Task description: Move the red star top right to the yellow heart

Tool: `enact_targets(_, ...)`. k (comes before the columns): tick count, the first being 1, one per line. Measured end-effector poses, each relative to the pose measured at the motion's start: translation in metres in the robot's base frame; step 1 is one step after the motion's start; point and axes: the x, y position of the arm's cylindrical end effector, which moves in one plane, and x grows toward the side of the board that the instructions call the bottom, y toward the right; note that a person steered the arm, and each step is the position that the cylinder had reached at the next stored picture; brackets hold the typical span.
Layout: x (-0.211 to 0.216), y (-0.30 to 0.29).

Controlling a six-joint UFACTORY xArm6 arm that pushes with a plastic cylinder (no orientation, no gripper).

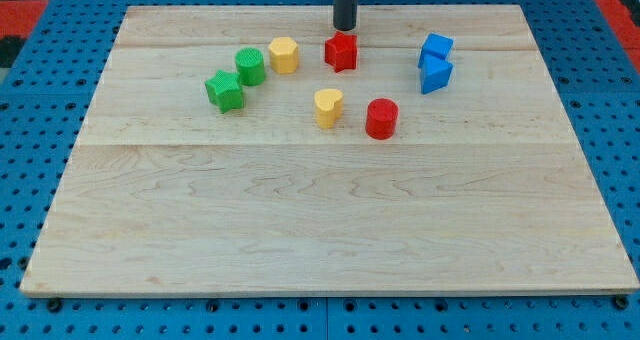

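Note:
The red star (341, 51) lies near the view's top centre of the wooden board (320, 220). The yellow heart (328, 107) lies below it and slightly to the left. My tip (344, 27) stands just above the red star, at its top edge, touching or nearly touching it. The rod rises straight up out of the view's top.
A red cylinder (381, 118) sits right of the yellow heart. A yellow hexagon (284, 55), a green cylinder (250, 66) and a green star (225, 90) lie to the left. Two blue blocks (435, 63) lie at the right. A blue pegboard surrounds the board.

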Motion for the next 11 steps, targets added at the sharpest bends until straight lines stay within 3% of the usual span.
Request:
enact_targets(1,0.000,-0.040)
enact_targets(3,0.019,-0.024)
enact_targets(9,0.020,0.004)
enact_targets(11,0.045,-0.001)
